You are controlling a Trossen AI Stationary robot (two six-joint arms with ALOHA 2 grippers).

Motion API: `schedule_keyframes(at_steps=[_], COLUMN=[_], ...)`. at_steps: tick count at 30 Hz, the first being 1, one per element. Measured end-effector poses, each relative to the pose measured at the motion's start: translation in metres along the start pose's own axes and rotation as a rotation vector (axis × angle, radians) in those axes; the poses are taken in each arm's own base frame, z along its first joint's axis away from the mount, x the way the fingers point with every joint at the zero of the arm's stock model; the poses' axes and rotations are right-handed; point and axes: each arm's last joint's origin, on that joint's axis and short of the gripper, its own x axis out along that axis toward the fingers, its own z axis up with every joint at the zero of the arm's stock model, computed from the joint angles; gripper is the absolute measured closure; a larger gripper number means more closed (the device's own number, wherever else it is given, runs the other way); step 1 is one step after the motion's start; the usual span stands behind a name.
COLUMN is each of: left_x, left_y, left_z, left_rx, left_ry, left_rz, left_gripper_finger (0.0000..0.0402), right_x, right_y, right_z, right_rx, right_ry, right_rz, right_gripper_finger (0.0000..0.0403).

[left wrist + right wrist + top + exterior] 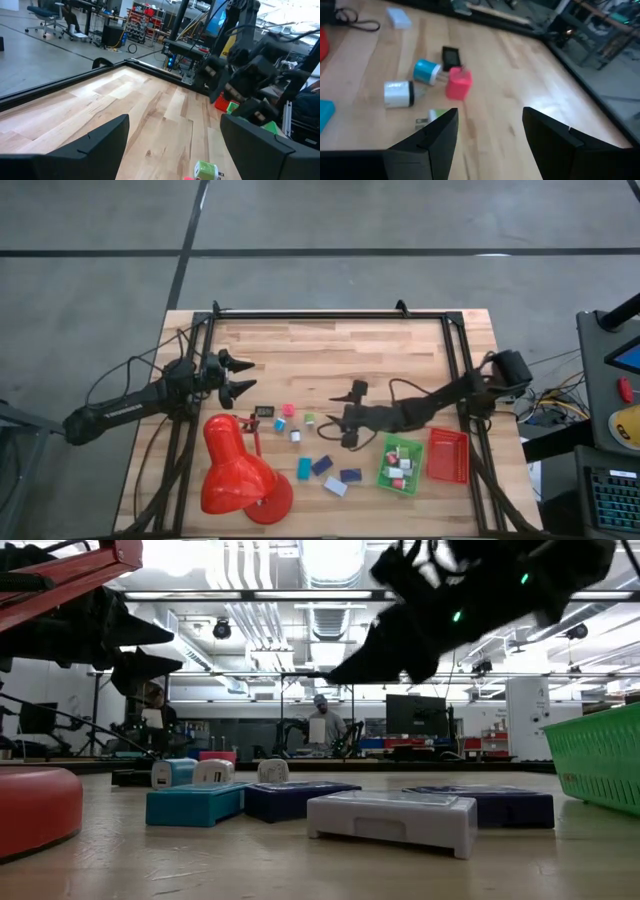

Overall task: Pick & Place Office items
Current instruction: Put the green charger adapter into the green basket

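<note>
White block [392,819] lies nearest on table [330,350]; teal block [195,805] beside it. Left gripper [243,375] open, empty; right gripper [352,415] open above green cube [309,419].

- White flat block [392,821] lies nearest, teal block [194,805] to its left.
- Green tray [600,770] stands at far right.
- Red lamp base [35,808] sits left.

Table [330,345] was pale striped wood. Lamp [238,470] was bright red, one tray [385,470] green, the other tray [447,455] red. Small pieces: pink cube [458,83], teal block [304,468], dark blue block [322,465], white block [335,486], black piece [451,56].
</note>
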Motion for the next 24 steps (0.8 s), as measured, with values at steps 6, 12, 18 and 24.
schedule_keyframes(at_steps=[6,12,18,24], left_x=[0.0,0.0,0.0,0.0], left_y=[0.0,0.0,0.0,0.0], left_z=[0.0,0.0,0.0,0.0], left_rx=[-0.001,-0.001,-0.001,-0.001], left_ry=[0.006,0.004,0.004,0.004], left_rz=[0.002,0.002,0.001,0.002], left_gripper_finger=[0.0082,0.0082,0.0082,0.0082], right_x=[0.022,0.033,0.041,0.054], right_y=[0.002,-0.002,-0.021,-0.033], right_z=[-0.019,-0.034,-0.058,-0.073], right_rx=[0.018,0.005,0.036,0.087], right_ry=[-0.012,-0.074,-0.181,-0.185], right_rz=[0.059,0.101,0.232,0.314], right_gripper_finger=[0.0184,0.0184,0.0184,0.0184])
